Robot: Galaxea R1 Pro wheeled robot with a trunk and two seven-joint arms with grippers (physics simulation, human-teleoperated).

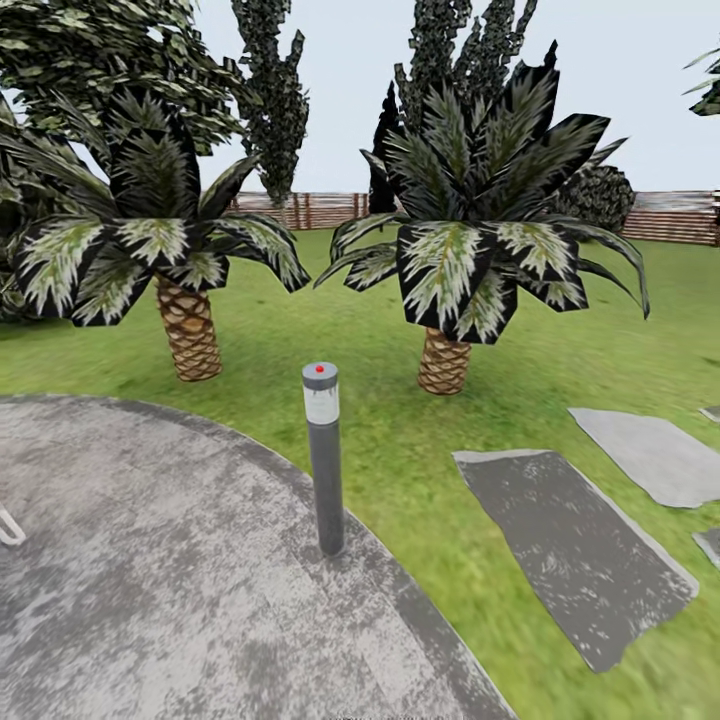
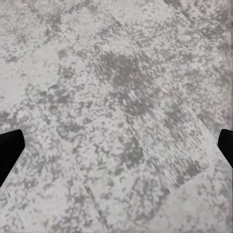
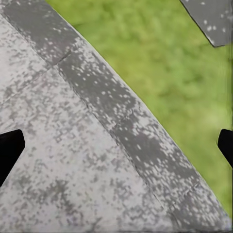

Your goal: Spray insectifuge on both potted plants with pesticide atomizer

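Black fingertips, left: two dark tips [image 2: 9, 148] poke in at opposite edges of the left wrist view, far apart, so the left gripper [image 2: 116, 145] is spread wide with nothing between its fingers.
Black fingertips, right: same story in the right wrist view, one tip [image 3: 9, 148] at each edge, so the right gripper [image 3: 116, 145] is released and grasping nothing.
Under the left gripper: mottled grey paving [image 2: 121, 97], pale with darker blotches and faint joint lines.
Under the right gripper: the curved darker rim of the paving [image 3: 126, 126], with green lawn [image 3: 160, 58] beyond it and the corner of a stepping stone [image 3: 211, 19].
Garden, the task's setting: bright green lawn [image 1: 420, 440] running back to a brown horizontal-slat fence [image 1: 320, 208] under a pale sky.
Paved patch: one big rounded grey area [image 1: 170, 570] in the near left of the head view.
Lamp post: one, a grey bollard [image 1: 324, 460] with a pale band and a red dot on top, standing upright at the paving's rim.
Palms: two, scaly brown trunks, dark fronds streaked white; one on the left [image 1: 185, 320], one on the right [image 1: 445, 355], both on the grass behind the post.
Stepping stones: two full slabs, a dark one [image 1: 570, 550] and a lighter one [image 1: 650, 455], plus slivers at the right edge.
Background trees: tall dark ones [image 1: 270, 90] near the fence.
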